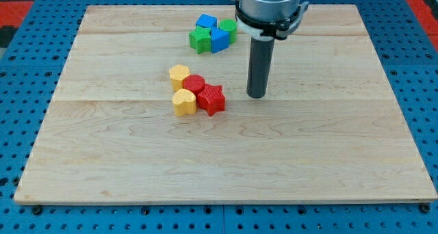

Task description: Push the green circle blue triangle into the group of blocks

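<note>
The green circle [228, 30] and the blue triangle [220, 40] lie near the view's top centre, packed with a green star-like block [200, 40] and a blue block [205, 21]. The blue triangle partly hides the green circle. A second group sits lower: a yellow hexagon [179, 74], a red circle [196, 83], a yellow heart [184, 102] and a red star [211, 99], all touching. My tip [256, 95] rests on the board to the right of the red star, apart from it, and below and right of the blue triangle.
The wooden board [308, 165] lies on a blue perforated table [424, 90]. The arm's body [268, 8] hangs over the board's top edge, right of the upper cluster.
</note>
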You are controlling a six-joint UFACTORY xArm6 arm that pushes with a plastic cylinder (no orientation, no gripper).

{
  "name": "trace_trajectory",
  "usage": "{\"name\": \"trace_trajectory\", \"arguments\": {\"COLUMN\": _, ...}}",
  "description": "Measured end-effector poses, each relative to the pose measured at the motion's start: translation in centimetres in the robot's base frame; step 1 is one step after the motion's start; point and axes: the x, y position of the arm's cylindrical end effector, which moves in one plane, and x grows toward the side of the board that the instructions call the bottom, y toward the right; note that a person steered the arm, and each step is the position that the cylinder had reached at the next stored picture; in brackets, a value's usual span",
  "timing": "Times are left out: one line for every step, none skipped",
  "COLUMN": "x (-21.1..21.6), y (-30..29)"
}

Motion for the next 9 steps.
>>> {"name": "trace_trajectory", "arguments": {"x": -5.6, "y": -0.4}}
{"name": "trace_trajectory", "arguments": {"x": -6.9, "y": 1.3}}
{"name": "trace_trajectory", "arguments": {"x": -14.3, "y": 2.0}}
{"name": "trace_trajectory", "arguments": {"x": -18.0, "y": -1.4}}
{"name": "trace_trajectory", "arguments": {"x": -14.2, "y": -6.9}}
{"name": "trace_trajectory", "arguments": {"x": -10.3, "y": -9.2}}
{"name": "trace_trajectory", "arguments": {"x": -9.0, "y": -8.4}}
{"name": "trace_trajectory", "arguments": {"x": -6.7, "y": -8.2}}
{"name": "trace_trajectory", "arguments": {"x": -3.8, "y": -8.2}}
